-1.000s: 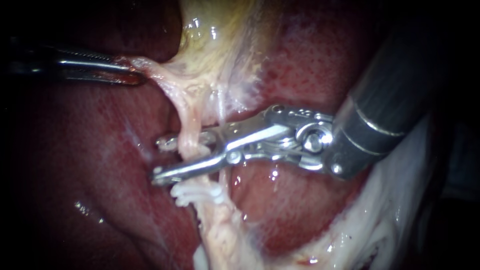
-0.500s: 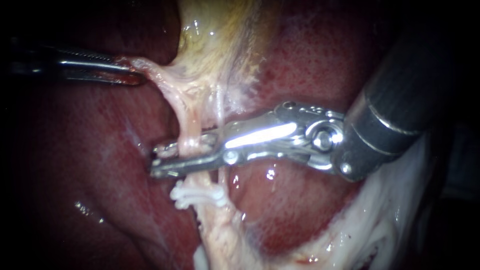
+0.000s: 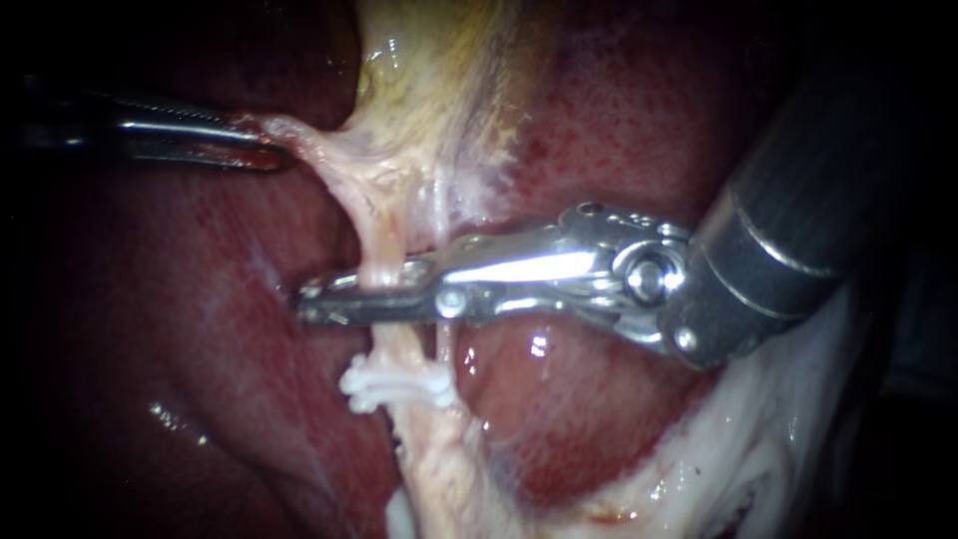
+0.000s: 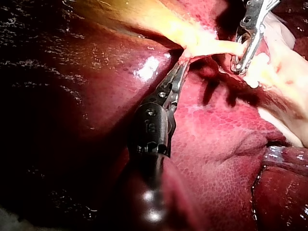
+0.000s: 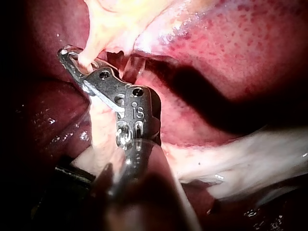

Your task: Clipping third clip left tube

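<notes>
The pale left tube (image 3: 384,240) runs down from the gallbladder (image 3: 439,70) between lobes of the liver (image 3: 609,120). My right instrument (image 3: 311,301) comes in from the upper right, and its jaws lie nearly together across this tube, pressing it from both sides. Just below them, white clips (image 3: 394,384) sit on the same tube. In the right wrist view the jaws (image 5: 72,57) pinch the tube (image 5: 91,45). My left instrument (image 3: 261,148) is shut on pale tissue at the gallbladder's base and holds it taut to the left; the left wrist view shows this grip (image 4: 182,65).
A thinner strand (image 3: 439,215) runs beside the left tube and passes behind my right instrument's jaws. White fatty tissue (image 3: 758,439) lies at the lower right. Dark red liver (image 3: 180,329) fills the left side.
My right instrument's jaws, open around the tube a second ago, have closed on it. The tube between them is squeezed flat. My left instrument has not moved.
</notes>
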